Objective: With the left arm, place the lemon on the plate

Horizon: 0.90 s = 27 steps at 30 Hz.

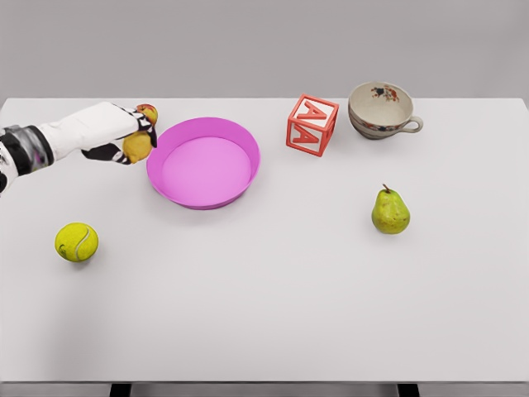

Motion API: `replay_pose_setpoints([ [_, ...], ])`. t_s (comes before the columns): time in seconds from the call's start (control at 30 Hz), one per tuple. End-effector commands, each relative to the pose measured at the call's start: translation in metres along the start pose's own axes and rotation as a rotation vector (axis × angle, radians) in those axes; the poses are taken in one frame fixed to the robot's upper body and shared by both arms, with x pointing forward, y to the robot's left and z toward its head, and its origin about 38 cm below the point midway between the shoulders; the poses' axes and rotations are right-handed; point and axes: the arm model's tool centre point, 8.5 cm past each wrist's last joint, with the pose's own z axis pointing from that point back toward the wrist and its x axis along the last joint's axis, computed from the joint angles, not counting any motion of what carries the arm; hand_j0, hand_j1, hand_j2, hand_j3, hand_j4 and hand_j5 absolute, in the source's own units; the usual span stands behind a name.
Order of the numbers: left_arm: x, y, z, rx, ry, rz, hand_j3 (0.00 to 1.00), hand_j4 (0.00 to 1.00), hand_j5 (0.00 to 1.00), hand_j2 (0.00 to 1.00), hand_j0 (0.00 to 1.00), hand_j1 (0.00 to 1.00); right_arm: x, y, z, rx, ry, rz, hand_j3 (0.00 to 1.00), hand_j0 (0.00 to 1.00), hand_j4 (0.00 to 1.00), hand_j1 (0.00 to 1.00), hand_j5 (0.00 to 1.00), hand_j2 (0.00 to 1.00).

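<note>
We start at the fingers (124,153) of the left hand (116,132), and they are curled in close around the lemon (137,146), dark fingertips showing beneath and beside it, no real gap left between fingers and fruit. The lemon peeks out yellow at the front of the grasp, its lower end tipped down toward the table and slightly toward us; how its long axis runs we cannot tell for sure, since the hand covers most of it. Just above it, by the knuckles, we spot a small reddish-yellow round fruit (148,110); whether it touches the hand we cannot tell.

The lemon sits just beside the left rim of the pink plate (248,161), outside the rim rather than over the dish. The plate itself lies toward the far left part of the white table (264,314), its inside bare. The white left arm (58,136) reaches in from the table's left edge, with banded joints at the wrist end.

Moving outward, we have a yellow-green tennis ball (77,242) near the left edge, well apart from the hand and closer to us. Right of the plate stands a red letter block (312,125) tilted on a corner, and beyond it, near the far right corner, a patterned teacup (383,110) with its handle pointing right. A green pear (390,212) stands upright on the right side, stem up.
</note>
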Motion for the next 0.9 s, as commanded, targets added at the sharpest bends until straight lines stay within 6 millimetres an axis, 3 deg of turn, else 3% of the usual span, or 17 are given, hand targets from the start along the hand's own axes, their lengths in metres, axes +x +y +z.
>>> replay_pose_setpoints([
  [0.0, 0.006, 0.000, -0.007, 0.012, -0.017, 0.014, 0.51, 0.51, 0.51, 0.51, 0.51, 0.51, 0.000, 0.000, 0.000, 0.000, 0.001, 0.000, 1.00, 1.00, 1.00, 1.00, 1.00, 1.00],
  [0.53, 0.054, 0.006, -0.052, 0.080, -0.134, 0.056, 0.54, 0.54, 0.54, 0.54, 0.54, 0.54, 0.000, 0.000, 0.000, 0.000, 0.001, 0.000, 1.00, 1.00, 1.00, 1.00, 1.00, 1.00],
  [0.57, 0.054, 0.006, -0.052, 0.080, -0.134, 0.055, 0.60, 0.60, 0.60, 0.60, 0.60, 0.60, 0.000, 0.000, 0.000, 0.000, 0.001, 0.000, 1.00, 1.00, 1.00, 1.00, 1.00, 1.00],
  [0.67, 0.054, 0.005, -0.052, 0.079, -0.134, 0.056, 1.00, 1.00, 1.00, 1.00, 1.00, 1.00, 0.000, 0.000, 0.000, 0.000, 0.001, 0.000, 1.00, 1.00, 1.00, 1.00, 1.00, 1.00],
  [0.87, 0.054, 0.014, -0.047, 0.100, -0.137, 0.042, 1.00, 1.00, 1.00, 1.00, 1.00, 1.00, 0.000, 0.000, 0.000, 0.000, 0.001, 0.000, 1.00, 1.00, 1.00, 1.00, 1.00, 1.00],
])
